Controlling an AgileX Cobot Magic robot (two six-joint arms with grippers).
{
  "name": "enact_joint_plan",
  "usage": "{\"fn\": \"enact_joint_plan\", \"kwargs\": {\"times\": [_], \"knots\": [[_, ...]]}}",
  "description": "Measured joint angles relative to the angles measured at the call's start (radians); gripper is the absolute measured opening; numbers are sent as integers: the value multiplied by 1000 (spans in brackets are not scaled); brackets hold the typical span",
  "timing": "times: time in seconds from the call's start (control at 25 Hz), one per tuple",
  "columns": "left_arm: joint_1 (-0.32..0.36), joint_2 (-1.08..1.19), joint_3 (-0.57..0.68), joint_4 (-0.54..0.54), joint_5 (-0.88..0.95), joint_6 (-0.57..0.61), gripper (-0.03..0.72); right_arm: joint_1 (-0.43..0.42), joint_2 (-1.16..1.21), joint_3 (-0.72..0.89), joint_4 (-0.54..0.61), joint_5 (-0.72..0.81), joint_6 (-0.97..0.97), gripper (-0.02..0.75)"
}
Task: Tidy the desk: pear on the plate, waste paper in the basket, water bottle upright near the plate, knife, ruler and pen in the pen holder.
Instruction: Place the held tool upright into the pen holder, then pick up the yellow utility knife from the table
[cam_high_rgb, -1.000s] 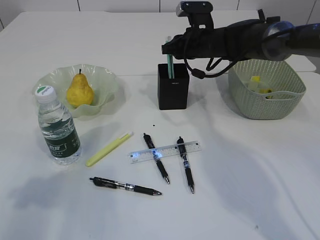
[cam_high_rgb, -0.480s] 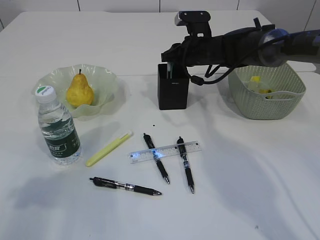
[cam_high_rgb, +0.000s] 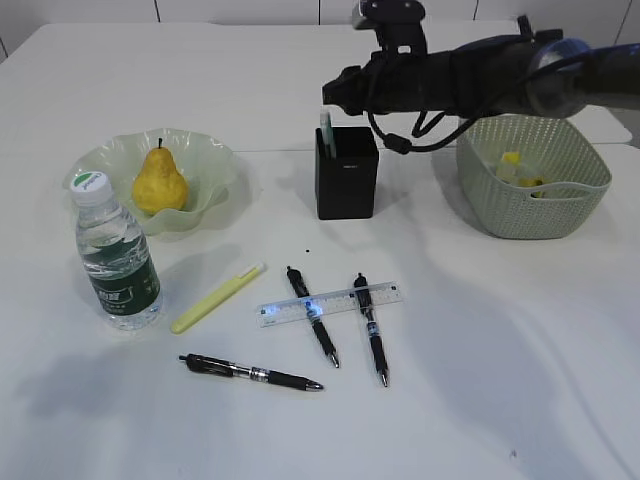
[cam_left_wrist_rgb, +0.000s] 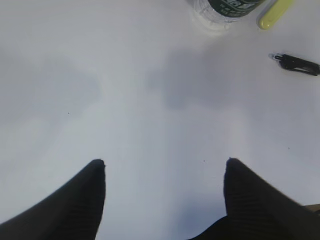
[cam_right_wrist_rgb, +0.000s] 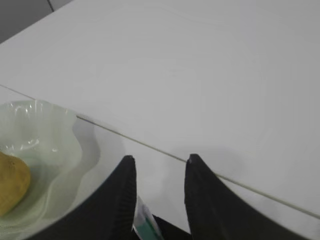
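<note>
Upper centre: right gripper spread, empty, above pen holder; ruler lower centre, long axis left-right, nearer right arm.

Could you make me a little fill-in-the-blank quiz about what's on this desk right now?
1. The pear sits on the ____.
2. The bottle stands upright with a ____ cap.
3. The ruler lies across ____ of the black pens.
4. The right hand hovers above the black ____.

Missing words: plate; white; two; pen holder
</note>
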Motion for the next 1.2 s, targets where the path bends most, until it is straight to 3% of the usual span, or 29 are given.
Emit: {"fn": "enact_joint_plan", "kwargs": {"times": [0.24,0.36,0.76,1.2], "knots": [[0,0,0,0,-8,0,521,0,-64,0,-9,8,53,250],[0,0,0,0,-12,0,521,0,-78,0,-70,47,125,251],[0,0,0,0,-16,0,521,0,-147,0,-724,300,777,267],[0,0,0,0,-18,0,521,1,-301,0,-1035,540,1093,271]]}}
